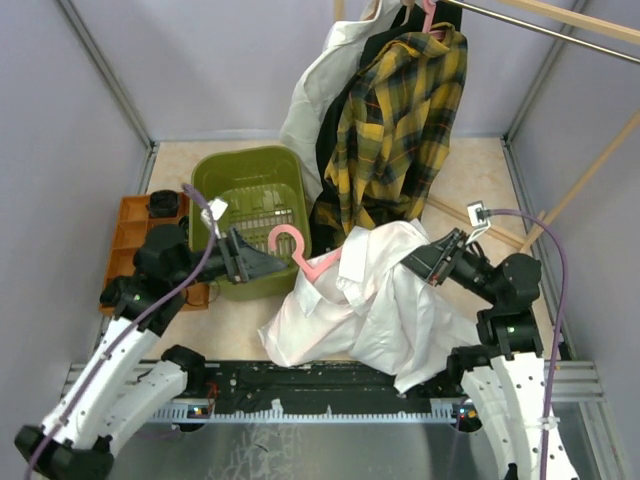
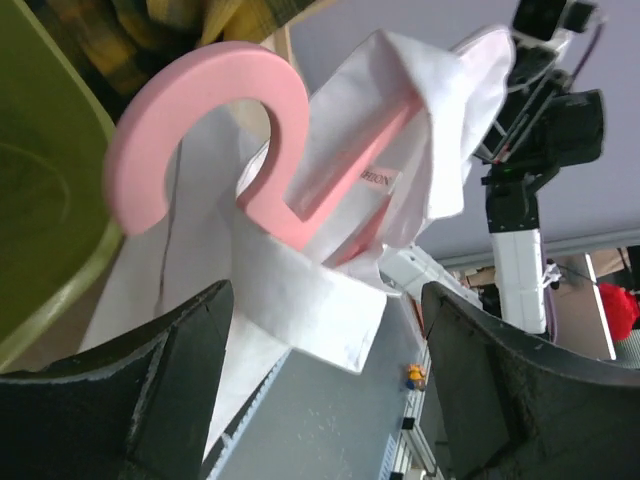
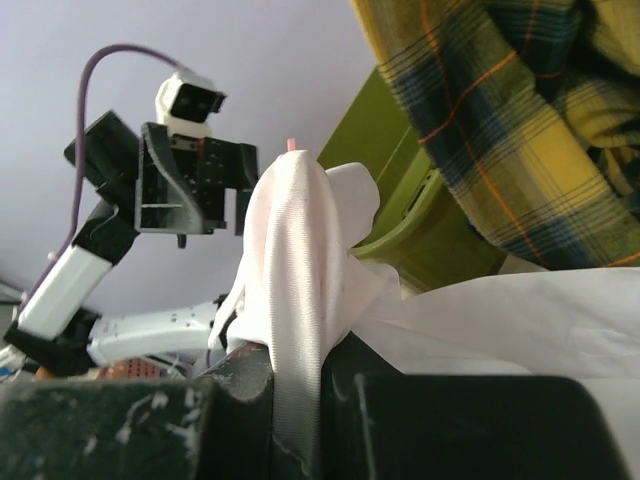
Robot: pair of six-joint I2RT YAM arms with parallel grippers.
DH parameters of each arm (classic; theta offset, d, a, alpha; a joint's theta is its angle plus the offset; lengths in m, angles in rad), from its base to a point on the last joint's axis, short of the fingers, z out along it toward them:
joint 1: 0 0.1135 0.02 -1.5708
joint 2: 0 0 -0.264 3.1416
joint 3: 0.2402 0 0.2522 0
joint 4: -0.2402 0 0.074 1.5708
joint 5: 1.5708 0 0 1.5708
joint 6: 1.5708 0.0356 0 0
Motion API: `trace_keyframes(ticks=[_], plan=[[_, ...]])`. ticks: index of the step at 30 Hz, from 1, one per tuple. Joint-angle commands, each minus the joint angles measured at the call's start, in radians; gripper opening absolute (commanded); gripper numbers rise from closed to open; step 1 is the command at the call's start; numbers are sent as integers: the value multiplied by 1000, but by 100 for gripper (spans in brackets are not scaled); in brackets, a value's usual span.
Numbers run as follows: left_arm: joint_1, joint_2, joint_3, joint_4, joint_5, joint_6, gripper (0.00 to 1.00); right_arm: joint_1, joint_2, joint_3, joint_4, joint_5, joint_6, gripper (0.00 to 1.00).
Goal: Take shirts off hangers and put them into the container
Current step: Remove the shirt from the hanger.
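Shirts four, pink hangers two, container one

My left arm and right arm are white-shelled below, black at the joints and blocky fingers, each with a purple cable and a small white camera.

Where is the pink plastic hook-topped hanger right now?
Top view, centre: the pink hanger pokes hook-first from the white cloth shirt, beside the olive-green plastic tub, just ahead of the open left gripper.

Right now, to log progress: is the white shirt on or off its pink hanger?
On: the pink hanger runs through the collar of the white shirt.
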Motion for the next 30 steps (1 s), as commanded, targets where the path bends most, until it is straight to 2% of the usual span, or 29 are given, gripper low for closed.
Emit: trace_keyframes(ticks=[1,3,8,12,15,16,17,18,19,21,24,26,30], plan=[[-222,95,46,-47,-318,-2,81,82,-11,-7,99,15,37,0],[-291,128,50,-44,-415,-31,80,106,-1,-10,74,25,19,0],[-396,203,87,-61,-571,-22,66,114,-31,-26,32,54,-15,0],[-438,234,99,-61,-585,-11,42,114,-40,-19,-36,60,-61,0],[-445,243,136,-93,-590,40,19,114,-41,1,-134,60,-132,0],[-445,241,155,-110,-595,60,11,114,-42,9,-161,52,-154,6],[-445,237,176,-133,-603,82,3,114,-41,18,-187,44,-182,20],[-445,233,197,-159,-616,103,0,114,-40,32,-212,37,-210,35],[-445,228,229,-184,-637,129,0,114,-30,60,-244,35,-239,53],[-445,223,296,-246,-698,206,0,114,-3,131,-330,51,-322,71],[-445,236,412,-371,-787,341,0,114,67,265,-466,94,-462,83],[-447,249,470,-432,-825,416,0,114,123,352,-555,134,-528,87],[-447,254,521,-475,-845,507,0,114,224,486,-639,146,-622,97]])
